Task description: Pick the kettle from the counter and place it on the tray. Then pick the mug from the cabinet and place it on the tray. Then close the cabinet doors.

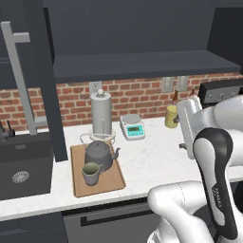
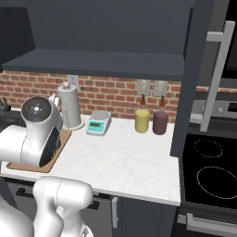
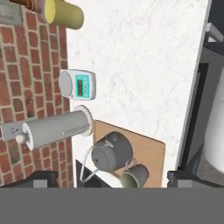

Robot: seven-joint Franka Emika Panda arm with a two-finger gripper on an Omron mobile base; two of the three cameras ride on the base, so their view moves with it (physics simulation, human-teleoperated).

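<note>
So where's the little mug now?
The mug sits on the tray, at its front, right by the kettle, left on the counter near the sink.

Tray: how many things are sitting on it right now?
2. The kettle sits at the back of the tray, near the wall; the mug stands just in front of it. Nothing else seems hidden there.

Kettle (image 1: 100, 153) and mug (image 1: 91, 173) on tray (image 1: 114, 180) — mug in front; scale (image 1: 132, 126) to tray's right.
</note>
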